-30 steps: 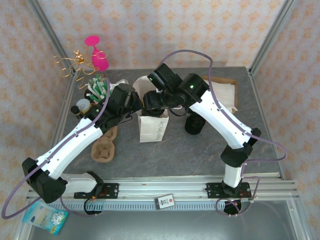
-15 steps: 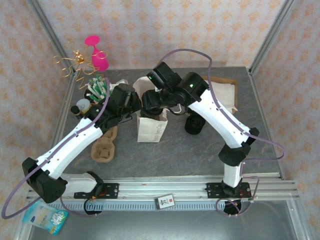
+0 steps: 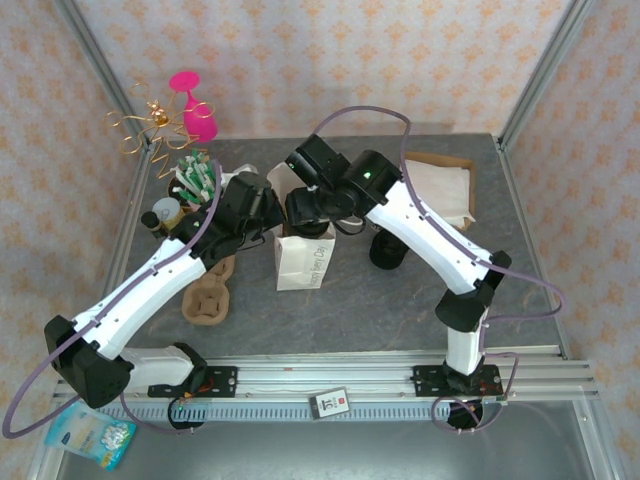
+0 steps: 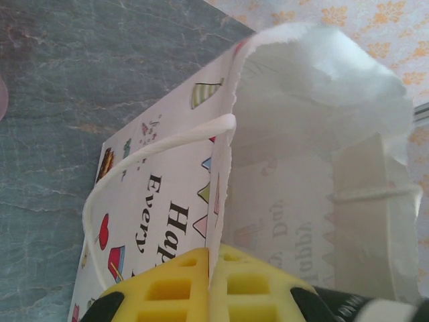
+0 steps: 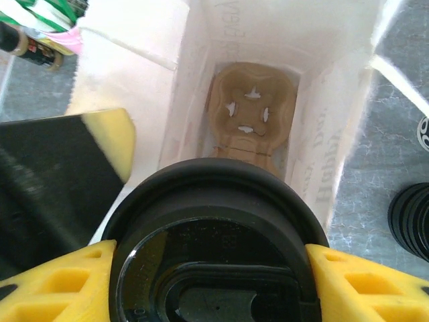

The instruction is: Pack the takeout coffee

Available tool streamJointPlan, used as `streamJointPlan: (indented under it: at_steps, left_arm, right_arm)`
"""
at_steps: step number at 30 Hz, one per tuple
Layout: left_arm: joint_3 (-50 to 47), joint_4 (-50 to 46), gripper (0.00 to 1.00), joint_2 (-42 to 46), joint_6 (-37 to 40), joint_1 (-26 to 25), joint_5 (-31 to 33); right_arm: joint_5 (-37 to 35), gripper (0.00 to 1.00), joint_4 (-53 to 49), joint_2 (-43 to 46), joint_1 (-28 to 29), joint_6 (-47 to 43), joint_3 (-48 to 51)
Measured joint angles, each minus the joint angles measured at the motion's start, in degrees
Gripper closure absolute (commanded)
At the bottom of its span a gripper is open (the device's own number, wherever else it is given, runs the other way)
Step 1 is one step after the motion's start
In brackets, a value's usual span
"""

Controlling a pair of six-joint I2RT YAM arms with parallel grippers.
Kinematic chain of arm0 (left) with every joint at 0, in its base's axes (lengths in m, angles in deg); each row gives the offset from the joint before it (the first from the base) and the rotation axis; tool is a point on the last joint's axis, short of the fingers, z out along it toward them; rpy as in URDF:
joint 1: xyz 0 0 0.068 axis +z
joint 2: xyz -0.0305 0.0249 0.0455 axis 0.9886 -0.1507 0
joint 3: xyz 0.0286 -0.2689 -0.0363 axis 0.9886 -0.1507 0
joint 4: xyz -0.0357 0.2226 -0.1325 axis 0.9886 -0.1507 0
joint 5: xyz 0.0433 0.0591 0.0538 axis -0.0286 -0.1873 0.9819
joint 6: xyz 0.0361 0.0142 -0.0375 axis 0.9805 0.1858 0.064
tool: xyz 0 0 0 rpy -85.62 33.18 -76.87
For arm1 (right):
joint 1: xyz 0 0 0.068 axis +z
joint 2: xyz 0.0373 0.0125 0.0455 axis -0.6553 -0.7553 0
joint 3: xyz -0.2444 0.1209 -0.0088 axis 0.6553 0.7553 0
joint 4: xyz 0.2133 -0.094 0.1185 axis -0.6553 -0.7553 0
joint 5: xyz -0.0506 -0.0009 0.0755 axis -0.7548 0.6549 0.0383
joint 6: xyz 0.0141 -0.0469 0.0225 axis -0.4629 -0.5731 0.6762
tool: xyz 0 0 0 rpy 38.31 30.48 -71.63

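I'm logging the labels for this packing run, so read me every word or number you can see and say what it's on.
"Hap" and "Every", cut off: outside of the paper bag.
"Day", faint and mirrored: showing through the bag's inner wall.
White card: too small to read.
Blue packet: too small to read.
Takeout coffee, lid embossing: blurred.

Blk lid (image 5: pixel 214 282), white bag (image 4: pixel 161 201) (party print), grey marbled table (image 4: pixel 67 100), tan carrier (image 5: pixel 251 107)
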Motion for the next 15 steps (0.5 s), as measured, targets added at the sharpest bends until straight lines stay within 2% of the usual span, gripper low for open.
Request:
streamJointPlan:
  at_steps: [9,15]
  left_arm:
    - [0.0,0.04,1.0,0.52,0.0,-0.44,-0.33]
    - [-0.02,0.24,1.0,1.01,-0.09,-0.44,-0.85]
  right_arm:
    - [-4.66,0.5,1.57,3.96,-0.17,0.22,5.14]
    - [-5.38,0.51,0.85,3.13,-0.44,0.22,2.45]
